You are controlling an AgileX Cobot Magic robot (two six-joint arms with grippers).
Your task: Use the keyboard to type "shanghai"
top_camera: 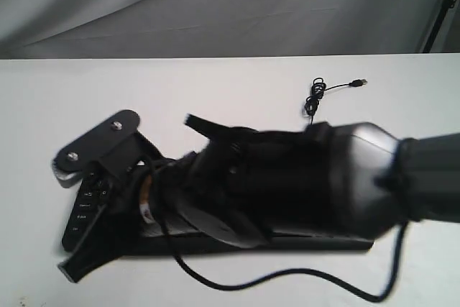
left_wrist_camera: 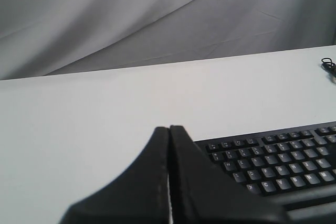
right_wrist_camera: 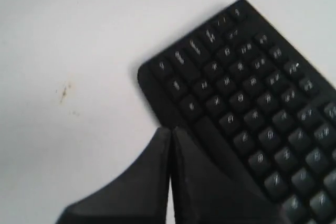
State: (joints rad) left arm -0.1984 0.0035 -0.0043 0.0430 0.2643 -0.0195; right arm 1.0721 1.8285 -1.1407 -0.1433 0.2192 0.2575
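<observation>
The black keyboard [top_camera: 83, 210] lies on the white table, mostly hidden in the exterior view by the dark, blurred right arm over it. Only its left end and front edge show there. My left gripper [left_wrist_camera: 169, 128] is shut with nothing in it. Its tip stands before the keyboard's [left_wrist_camera: 278, 169] left end, near the function-key corner. My right gripper [right_wrist_camera: 170, 129] is also shut and empty, its tip at the edge of the keyboard [right_wrist_camera: 247, 103] close to a corner. The right arm [top_camera: 359, 177] reaches in from the right across the middle.
The keyboard's thin USB cable [top_camera: 316, 95] lies coiled behind it on the white table [top_camera: 215, 84], with its plug at the far right. A thicker black arm cable [top_camera: 287, 275] loops in front of the keyboard. Grey cloth hangs behind the table. A small stain [right_wrist_camera: 63, 93] marks the table.
</observation>
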